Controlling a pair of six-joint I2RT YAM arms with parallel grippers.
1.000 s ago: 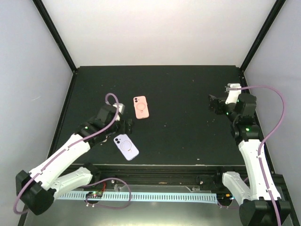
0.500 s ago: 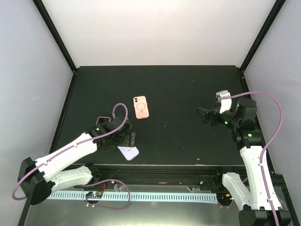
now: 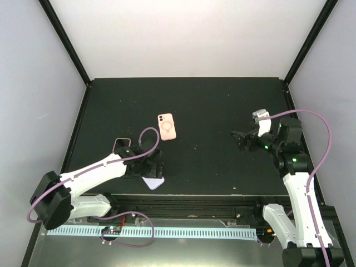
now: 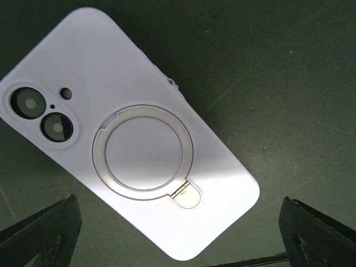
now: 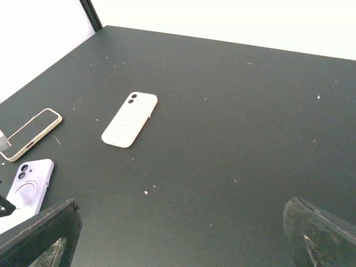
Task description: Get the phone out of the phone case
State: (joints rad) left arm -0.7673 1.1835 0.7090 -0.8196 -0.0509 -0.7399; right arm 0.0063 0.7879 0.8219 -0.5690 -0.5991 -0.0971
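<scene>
Lilac phone case [image 4: 128, 139], back up, directly beneath the wide-spread left gripper [image 4: 178, 236]

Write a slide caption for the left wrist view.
Left end effector, open, poised over the lilac phone case lying back-up on the dark table, ring stand folded flat.

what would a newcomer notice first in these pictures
The lavender cased phone, back up with a metal ring and twin lenses, fills the left wrist view between the open fingers of the left end effector. Farther out on the black table lies a pink phone, and the right end effector hangs open off to the right, holding nothing.
</scene>
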